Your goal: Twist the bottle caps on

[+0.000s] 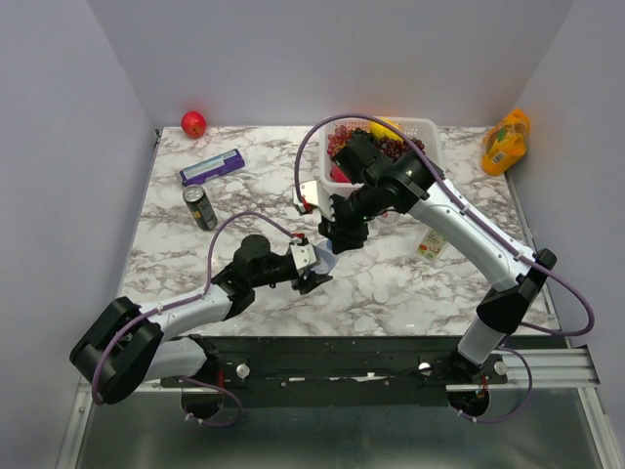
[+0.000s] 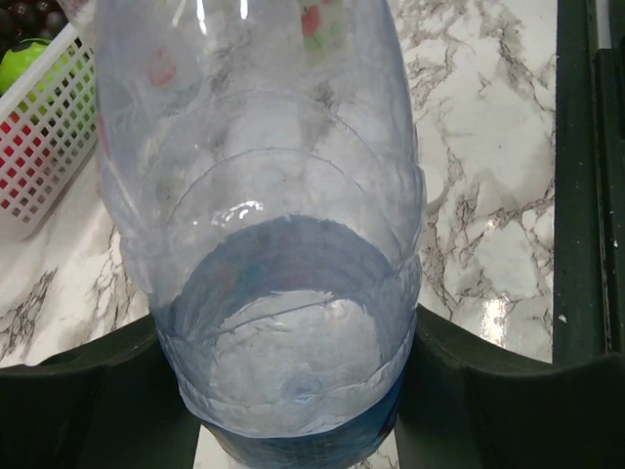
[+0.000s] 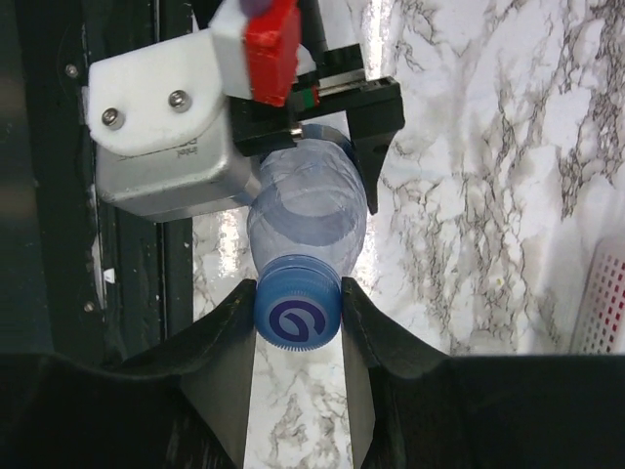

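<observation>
between right fingers (image 3: 223, 357), blue cap (image 3: 297, 315), bottle (image 3: 308, 210) in left gripper (image 2: 293, 396)

The clear, blue-tinted bottle (image 3: 311, 210) carries a blue swirl-marked cap (image 3: 298, 319) on its mouth.

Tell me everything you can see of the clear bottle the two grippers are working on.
The bottle is small, of thin clear plastic with moulded ribs and a blue band near its lower end; it looks empty. A ridged blue cap with a white swirl mark sits on its neck. The left gripper clamps its body from both sides, and the right gripper is closed on the cap. It is held over the marble table, clear of the surface.
</observation>
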You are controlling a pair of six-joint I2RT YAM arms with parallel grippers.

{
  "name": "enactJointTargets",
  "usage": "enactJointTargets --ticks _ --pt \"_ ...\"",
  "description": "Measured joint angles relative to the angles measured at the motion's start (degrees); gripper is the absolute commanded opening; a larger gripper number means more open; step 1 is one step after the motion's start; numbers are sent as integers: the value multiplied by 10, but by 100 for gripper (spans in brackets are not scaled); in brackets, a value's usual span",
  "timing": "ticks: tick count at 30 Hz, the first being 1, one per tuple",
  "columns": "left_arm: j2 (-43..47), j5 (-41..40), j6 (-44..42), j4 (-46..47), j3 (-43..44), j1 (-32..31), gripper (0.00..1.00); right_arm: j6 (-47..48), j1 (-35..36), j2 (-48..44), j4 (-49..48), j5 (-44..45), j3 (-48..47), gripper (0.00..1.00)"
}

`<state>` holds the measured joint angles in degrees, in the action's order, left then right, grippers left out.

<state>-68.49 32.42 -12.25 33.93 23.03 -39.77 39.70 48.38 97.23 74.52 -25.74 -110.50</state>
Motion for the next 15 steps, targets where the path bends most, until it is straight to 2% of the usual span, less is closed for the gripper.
enactJointTargets --ticks 2,3,4,15 --pt "0 -24 0 4 -2 -5 0 -21 -5 5 0 0 -3 16" --pt "0 -39 0 7 -3 -8 0 -35 -7 10 -1 1 -10 5" --pt "0 -55 0 11 -3 -11 0 -49 -10 15 -1 3 -15 1" --pt "-10 -200 -6 21 -8 -39 0 -211 -51 61 1 4 -44 0"
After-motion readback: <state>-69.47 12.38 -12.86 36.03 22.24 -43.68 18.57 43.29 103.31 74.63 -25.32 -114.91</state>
